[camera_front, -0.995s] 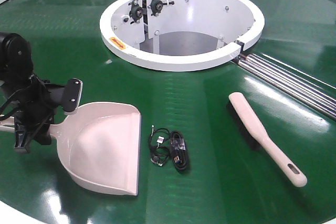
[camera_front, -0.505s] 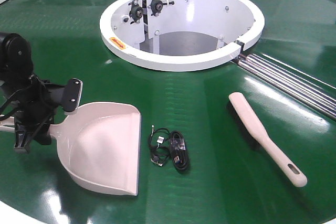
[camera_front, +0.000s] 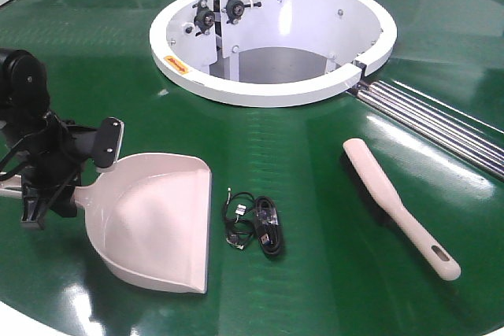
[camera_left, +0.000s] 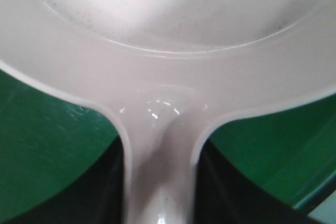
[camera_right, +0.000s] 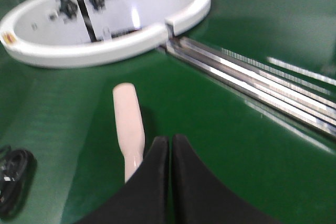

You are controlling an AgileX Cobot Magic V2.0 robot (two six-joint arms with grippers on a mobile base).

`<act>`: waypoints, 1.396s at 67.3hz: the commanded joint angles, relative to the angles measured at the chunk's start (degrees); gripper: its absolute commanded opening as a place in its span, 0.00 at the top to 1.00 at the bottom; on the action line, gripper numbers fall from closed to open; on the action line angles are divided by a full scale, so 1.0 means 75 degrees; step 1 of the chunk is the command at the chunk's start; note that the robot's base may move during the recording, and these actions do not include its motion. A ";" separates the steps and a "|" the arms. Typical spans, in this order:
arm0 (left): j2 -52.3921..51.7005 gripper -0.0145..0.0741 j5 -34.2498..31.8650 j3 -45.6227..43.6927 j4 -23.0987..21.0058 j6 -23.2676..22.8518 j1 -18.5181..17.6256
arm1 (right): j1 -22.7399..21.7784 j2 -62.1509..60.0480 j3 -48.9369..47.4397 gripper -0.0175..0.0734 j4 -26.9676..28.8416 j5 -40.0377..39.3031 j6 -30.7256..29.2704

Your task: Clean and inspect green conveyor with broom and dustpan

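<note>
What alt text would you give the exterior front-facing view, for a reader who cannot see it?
The left gripper straddles the handle of a beige dustpan lying on the green conveyor. A coiled black cable sits just right of the dustpan's lip, and the broom lies diagonally farther right; the white central ring is behind them.

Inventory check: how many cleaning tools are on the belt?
2. The dustpan lies front left, its handle in the left gripper; the broom lies front right, loose. More could sit outside the frame.
</note>
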 commanded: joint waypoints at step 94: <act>-0.0369 0.85 0.0020 -0.0208 -0.0078 -0.0071 -0.0035 | 0.0845 0.8102 -0.5368 0.18 0.0596 0.3654 -0.2168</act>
